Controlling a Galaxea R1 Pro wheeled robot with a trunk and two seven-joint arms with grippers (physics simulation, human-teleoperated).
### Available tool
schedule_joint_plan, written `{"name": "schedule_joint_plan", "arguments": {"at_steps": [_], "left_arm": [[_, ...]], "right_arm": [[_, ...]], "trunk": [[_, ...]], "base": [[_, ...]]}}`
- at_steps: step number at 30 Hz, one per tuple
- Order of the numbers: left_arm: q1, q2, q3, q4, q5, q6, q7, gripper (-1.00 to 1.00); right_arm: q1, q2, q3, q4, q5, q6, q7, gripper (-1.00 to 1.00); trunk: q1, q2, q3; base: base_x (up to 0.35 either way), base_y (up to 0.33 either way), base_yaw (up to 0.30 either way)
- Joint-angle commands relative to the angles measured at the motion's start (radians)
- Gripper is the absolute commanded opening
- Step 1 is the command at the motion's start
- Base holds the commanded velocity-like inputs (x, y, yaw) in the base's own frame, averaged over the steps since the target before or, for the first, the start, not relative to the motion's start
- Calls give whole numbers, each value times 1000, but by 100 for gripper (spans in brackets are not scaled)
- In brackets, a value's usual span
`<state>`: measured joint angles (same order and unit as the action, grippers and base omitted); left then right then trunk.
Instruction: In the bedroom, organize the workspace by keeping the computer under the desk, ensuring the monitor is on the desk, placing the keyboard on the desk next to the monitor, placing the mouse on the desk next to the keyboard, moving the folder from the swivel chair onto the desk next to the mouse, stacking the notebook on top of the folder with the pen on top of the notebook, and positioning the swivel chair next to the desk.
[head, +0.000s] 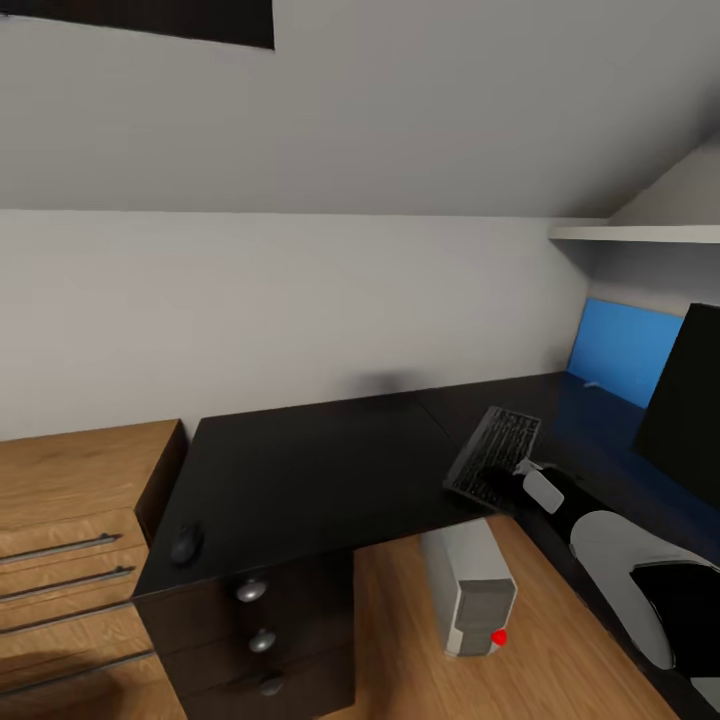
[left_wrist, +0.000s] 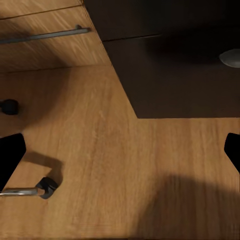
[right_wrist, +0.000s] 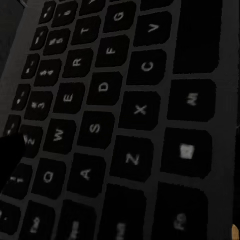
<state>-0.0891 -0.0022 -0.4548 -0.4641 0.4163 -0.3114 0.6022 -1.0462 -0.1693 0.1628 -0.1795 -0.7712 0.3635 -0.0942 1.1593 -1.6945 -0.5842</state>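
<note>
Right end effector (head: 512, 476) is at the near edge of the slim black keyboard (head: 494, 456), which sits on the glossy black L-shaped tabletop (head: 310, 470) near its inner corner, just left of the black flat monitor (head: 685, 400) at far right. Right wrist view is pressed close over the keys (right_wrist: 105, 125); can't tell whether the fingers are spread or clamped on the frame. Left end effector hangs low over the light wooden floor (left_wrist: 125, 175), dark fingertips (left_wrist: 10, 155) wide apart, holding nothing. Small rounded black mouse (head: 186, 545) sits at the near left corner of the tabletop, well apart from the keyboard. Small grey tower computer (head: 468, 590) with red light stands on the floor under the tabletop edge. Risks: the keyboard's near edge looks close to the tabletop rim, so a push or a shallow pinch could tip it off onto the computer. A wide right-arm swing could clip the monitor. The mouse is near the rim and any bump drops it.
</note>
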Motion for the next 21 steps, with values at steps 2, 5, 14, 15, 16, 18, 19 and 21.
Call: {"name": "schedule_joint_plan", "arguments": {"at_steps": [2,5,14,15,16,18,19,21], "left_arm": [[-1,1,-8,1,10,-6,5,100],[-1,1,-8,1,10,-6,4,100],[-1,1,-9,2,9,-7,3,100],[-1,1,-9,2,9,-7,3,100],[-1,1,-9,2,9,-7,3,100],[-1,1,-9,2,9,-7,3,100],[-1,1,-9,2,8,-7,3,100],[-1,1,-9,2,8,-7,3,100]], "right_arm": [[0,-1,8,-3,-11,5,-7,100],[0,-1,9,-3,-11,5,-7,100],[0,-1,9,-3,-11,5,-7,100],[0,-1,9,-3,-11,4,-7,100],[0,-1,9,-3,-11,4,-7,100],[0,-1,9,-3,-11,4,-7,100],[0,-1,9,-3,-11,4,-7,100],[0,-1,9,-3,-11,3,-7,100]], "trunk": [[0,-1,-1],[0,-1,-1],[0,-1,-1],[0,-1,-1],[0,-1,-1],[0,-1,-1],[0,-1,-1],[0,-1,-1]], "base": [[0,0,274],[0,0,274],[0,0,274],[0,0,273],[5,5,274],[78,76,274],[160,153,274],[196,183,260]]}}
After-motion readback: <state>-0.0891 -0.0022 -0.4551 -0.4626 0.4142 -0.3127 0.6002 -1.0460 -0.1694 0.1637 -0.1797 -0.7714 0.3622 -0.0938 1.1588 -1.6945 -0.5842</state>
